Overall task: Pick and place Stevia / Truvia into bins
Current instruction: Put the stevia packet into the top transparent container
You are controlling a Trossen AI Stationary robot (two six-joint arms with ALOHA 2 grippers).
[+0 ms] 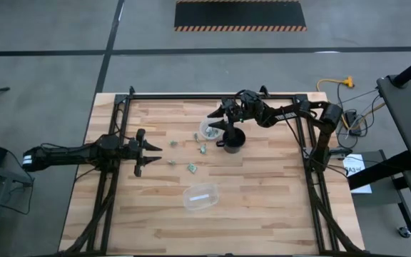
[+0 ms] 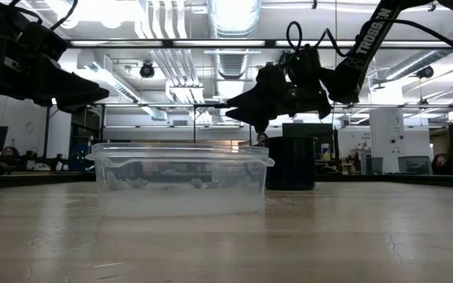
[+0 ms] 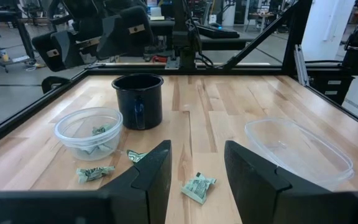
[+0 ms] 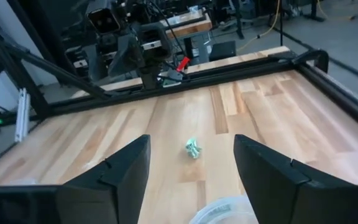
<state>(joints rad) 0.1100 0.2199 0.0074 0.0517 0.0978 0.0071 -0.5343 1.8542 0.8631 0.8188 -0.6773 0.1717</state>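
Observation:
Several small green-and-white packets lie loose on the wooden table (image 1: 262, 214): one (image 3: 197, 186) just ahead of my left gripper, others (image 3: 95, 172) (image 3: 135, 155) near it, one (image 4: 192, 148) farther right. The small round clear cup (image 1: 209, 130) (image 3: 89, 130) stands beside the black mug (image 1: 234, 139) and holds a few packets. My left gripper (image 1: 148, 152) (image 3: 194, 168) is open and empty at the table's left. My right gripper (image 1: 216, 121) (image 4: 191, 168) is open and empty, raised above the cup's rim (image 4: 225, 211).
A larger oval clear tub (image 1: 200, 196) (image 2: 179, 177) stands toward the near edge, its bottom bare except for a pale strip. Black frame rails (image 1: 113, 143) run along the table's left, right and far sides. Bare wood lies at the near left and right.

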